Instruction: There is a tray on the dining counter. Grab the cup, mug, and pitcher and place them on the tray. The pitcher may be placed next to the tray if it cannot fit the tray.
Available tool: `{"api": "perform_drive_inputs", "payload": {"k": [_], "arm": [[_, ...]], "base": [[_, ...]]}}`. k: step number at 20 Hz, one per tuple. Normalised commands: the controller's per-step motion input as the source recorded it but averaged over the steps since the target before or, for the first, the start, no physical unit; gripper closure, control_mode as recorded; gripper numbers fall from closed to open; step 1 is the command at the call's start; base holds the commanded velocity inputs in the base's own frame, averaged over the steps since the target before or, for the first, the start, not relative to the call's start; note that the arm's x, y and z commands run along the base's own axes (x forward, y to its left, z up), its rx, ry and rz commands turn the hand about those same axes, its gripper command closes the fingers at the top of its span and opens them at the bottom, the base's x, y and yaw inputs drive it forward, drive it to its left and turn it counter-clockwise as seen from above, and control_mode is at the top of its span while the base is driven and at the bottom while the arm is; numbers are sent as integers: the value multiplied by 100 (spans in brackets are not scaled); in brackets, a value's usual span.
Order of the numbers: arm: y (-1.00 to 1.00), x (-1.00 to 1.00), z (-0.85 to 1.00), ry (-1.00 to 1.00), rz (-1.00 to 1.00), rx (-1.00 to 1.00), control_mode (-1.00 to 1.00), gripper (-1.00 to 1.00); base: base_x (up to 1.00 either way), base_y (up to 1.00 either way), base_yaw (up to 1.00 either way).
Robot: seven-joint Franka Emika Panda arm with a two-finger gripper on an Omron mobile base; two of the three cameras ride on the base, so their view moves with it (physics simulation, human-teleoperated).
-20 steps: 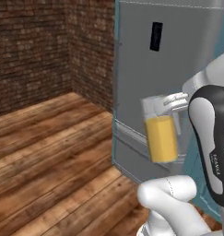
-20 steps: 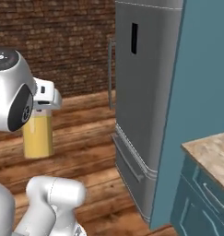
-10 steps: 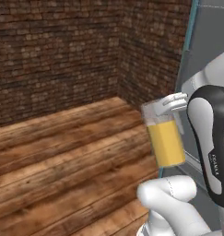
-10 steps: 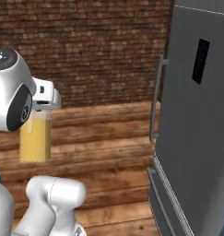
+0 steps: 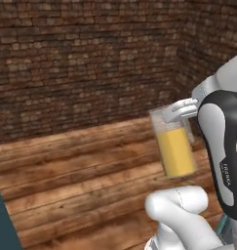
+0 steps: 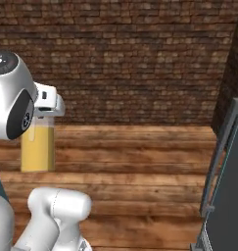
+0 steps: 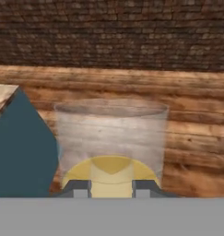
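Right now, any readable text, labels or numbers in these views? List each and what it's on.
"FRANKA": small light lettering running lengthwise down the black part of the arm link in the left base view; tiny and soft, so a low-confidence read.
The pitcher, held up off the floor in the gripper, carries no label or markings.
The brick wall and the wooden floor bear no signs.

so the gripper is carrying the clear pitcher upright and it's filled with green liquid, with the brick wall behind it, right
Not quite: the liquid is orange-yellow, not green. The left base view shows the gripper shut on the clear pitcher, upright, with orange-yellow liquid filling its lower part, and the brick wall behind. The rest is right.
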Motion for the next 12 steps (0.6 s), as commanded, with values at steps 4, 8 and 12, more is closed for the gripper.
{"api": "perform_drive_inputs", "payload": {"k": [4,8,12], "arm": [[0,0,0,0,0,0,100,100],[0,0,0,0,0,0,100,100],[0,0,0,0,0,0,100,100]], "base": [[100,8,38],[100,0,43],[100,0,51]]}}
